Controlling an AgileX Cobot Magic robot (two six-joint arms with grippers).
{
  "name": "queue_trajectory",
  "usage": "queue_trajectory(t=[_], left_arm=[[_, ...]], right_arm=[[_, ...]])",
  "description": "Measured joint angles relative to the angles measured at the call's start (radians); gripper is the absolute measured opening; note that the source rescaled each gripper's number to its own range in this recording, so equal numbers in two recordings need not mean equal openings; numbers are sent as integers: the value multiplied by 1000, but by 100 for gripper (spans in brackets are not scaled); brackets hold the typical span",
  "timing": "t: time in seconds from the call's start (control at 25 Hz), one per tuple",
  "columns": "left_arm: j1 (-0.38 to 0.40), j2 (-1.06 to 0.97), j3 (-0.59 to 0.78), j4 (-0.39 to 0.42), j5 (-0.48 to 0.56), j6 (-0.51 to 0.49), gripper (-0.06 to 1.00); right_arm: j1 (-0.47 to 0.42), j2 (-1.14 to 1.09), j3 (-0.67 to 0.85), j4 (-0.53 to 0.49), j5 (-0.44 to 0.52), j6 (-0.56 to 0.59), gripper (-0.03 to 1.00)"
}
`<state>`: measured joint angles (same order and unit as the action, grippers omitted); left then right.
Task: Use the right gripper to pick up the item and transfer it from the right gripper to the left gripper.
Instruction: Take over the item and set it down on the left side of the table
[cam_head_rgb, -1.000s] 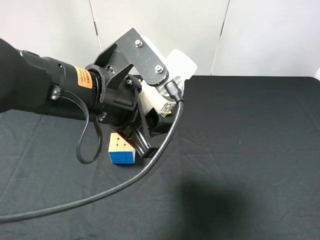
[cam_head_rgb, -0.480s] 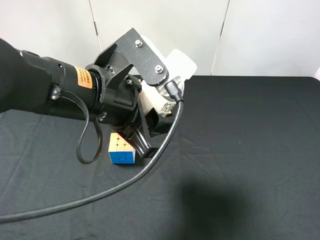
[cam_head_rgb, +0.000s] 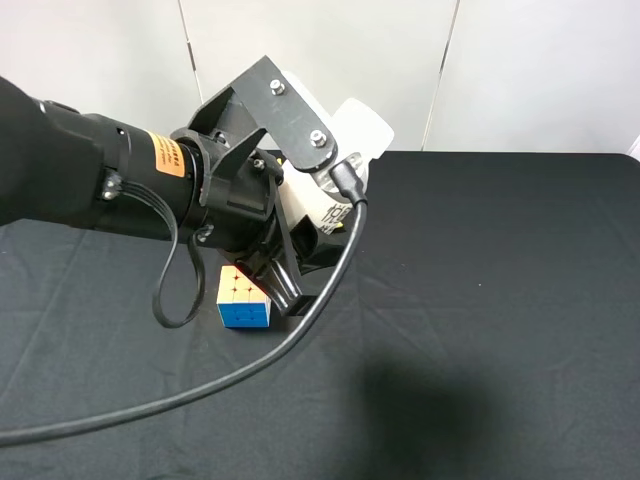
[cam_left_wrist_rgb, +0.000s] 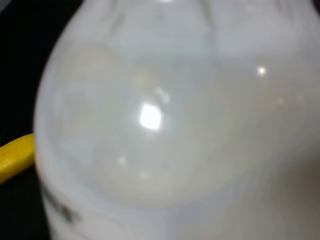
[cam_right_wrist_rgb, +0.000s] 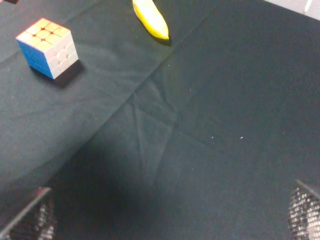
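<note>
**A:** Where is the item?

**B:** The item (cam_head_rgb: 358, 135) is up off the table (cam_head_rgb: 500, 260), clenched in the left gripper (cam_head_rgb: 305, 215). Its white body fills most of the left wrist view.

**A:** And the right gripper?

**B:** The right gripper (cam_right_wrist_rgb: 165, 212) is spread wide with nothing between its tips, only the black table below. The high camera does not show it.

**A:** Which step is this, then?

**B:** I judge the handover as good as done, since the item sits in the left jaws alone. The next move calls for a firm left hold and a right arm well clear of it.

**A:** Count the things for me.

**B:** One item, one banana (cam_right_wrist_rgb: 150, 19), one puzzle cube (cam_head_rgb: 243, 298) and two grippers. The banana and the puzzle cube lie on the table, apart from each other, and nothing touches either
</note>
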<state>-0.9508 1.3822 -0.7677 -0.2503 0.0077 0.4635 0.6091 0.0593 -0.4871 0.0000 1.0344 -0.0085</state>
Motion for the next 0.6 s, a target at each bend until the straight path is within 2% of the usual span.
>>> queue_trajectory(t=[0.16, 0.4, 0.6], left_arm=[[0, 0, 0, 0, 0, 0, 3], [0, 0, 0, 0, 0, 0, 3], [0, -12, 0, 0, 5, -1, 3]], right_arm=[[-52, 0, 0, 0, -5, 0, 100], [-256, -33, 0, 0, -6, 0, 100], [-388, -64, 0, 5, -6, 0, 100]])
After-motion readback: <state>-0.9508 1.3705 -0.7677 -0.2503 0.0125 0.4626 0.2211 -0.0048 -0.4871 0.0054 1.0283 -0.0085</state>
